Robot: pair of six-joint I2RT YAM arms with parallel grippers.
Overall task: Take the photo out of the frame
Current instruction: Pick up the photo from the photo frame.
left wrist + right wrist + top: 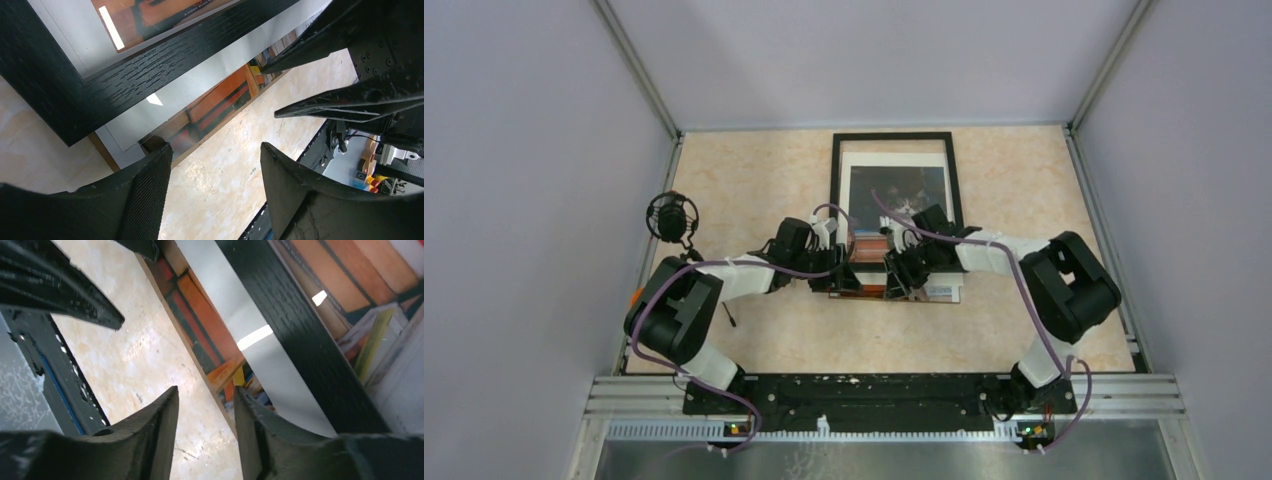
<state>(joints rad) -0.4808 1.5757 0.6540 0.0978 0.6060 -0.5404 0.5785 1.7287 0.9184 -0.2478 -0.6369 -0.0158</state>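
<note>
The black frame [838, 180] lies flat at the middle back of the table, and the cat photo [899, 190] shows inside it. The photo's near end, white margin and orange books [220, 95], sticks out past the frame's near bar [150, 65] on a brown board [100, 150]. My left gripper [216, 147] hovers open just off that edge, with only bare table between its fingers. From the right, my right gripper [206, 390] stands open at the same edge. The board's edge runs beside its right finger [260, 430] and is not pinched. The photo [205, 320] and frame bar [300, 340] lie just beyond.
A round black device [671, 215] sits at the table's left edge. Grey walls close in the back and both sides. The black base rail [854, 395] runs along the near edge. Both wrists crowd the frame's near end, tips close together.
</note>
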